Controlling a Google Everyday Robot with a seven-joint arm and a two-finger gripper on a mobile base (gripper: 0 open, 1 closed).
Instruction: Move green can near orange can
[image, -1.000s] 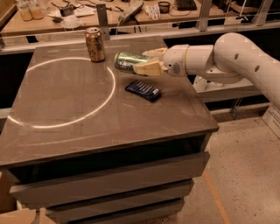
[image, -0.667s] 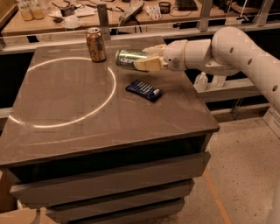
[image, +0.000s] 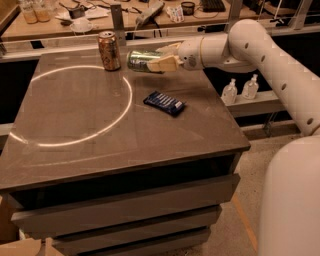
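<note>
The green can (image: 140, 60) lies on its side in my gripper (image: 162, 57), held just above the far part of the table, its silver end pointing left. The gripper's fingers are shut on the can's right half. The orange can (image: 109, 50) stands upright on the table a short way left of the green can, with a small gap between them. My white arm reaches in from the right.
A dark blue snack packet (image: 164, 103) lies on the brown table (image: 100, 150) right of centre. A ring of light crosses the tabletop. A cluttered bench runs behind, and two small bottles (image: 240, 90) stand on a ledge to the right.
My gripper has carried the green can left and toward the far edge, closing the gap to the orange can. The orange can and the packet have not moved.
</note>
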